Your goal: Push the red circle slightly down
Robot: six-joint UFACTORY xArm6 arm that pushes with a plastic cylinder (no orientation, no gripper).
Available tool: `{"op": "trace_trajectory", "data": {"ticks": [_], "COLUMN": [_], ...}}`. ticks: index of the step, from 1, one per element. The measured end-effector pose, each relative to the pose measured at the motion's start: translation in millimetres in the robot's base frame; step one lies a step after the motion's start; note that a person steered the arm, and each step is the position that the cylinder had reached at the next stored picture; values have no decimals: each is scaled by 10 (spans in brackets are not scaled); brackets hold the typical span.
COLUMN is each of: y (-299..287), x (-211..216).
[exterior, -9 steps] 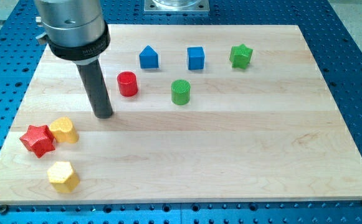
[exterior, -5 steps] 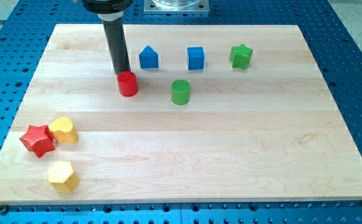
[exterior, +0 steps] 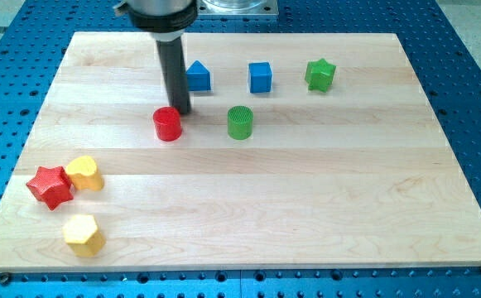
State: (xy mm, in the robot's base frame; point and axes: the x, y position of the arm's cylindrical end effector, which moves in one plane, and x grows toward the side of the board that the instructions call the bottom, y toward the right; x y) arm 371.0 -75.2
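Note:
The red circle (exterior: 167, 124), a short red cylinder, stands on the wooden board (exterior: 306, 190) left of the middle, in the upper half. My tip (exterior: 180, 111) is just above and to the right of it, touching or almost touching its upper right edge. The dark rod rises from there to the view's top and partly covers the left side of the blue house-shaped block (exterior: 198, 76).
A blue cube (exterior: 260, 77) and a green star (exterior: 320, 74) stand along the top. A green cylinder (exterior: 240, 122) stands right of the red circle. A red star (exterior: 50, 185) and two yellow blocks (exterior: 84, 173) (exterior: 83, 234) sit at the lower left.
My tip went from the left of the red circle up to its top, then came down at its upper right. The red circle has slid slightly down and left.

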Motion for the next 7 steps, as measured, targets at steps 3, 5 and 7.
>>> {"op": "trace_trajectory", "data": {"ticks": [3,5,7], "y": [-294,-382,-315], "x": [115,215,340]}}
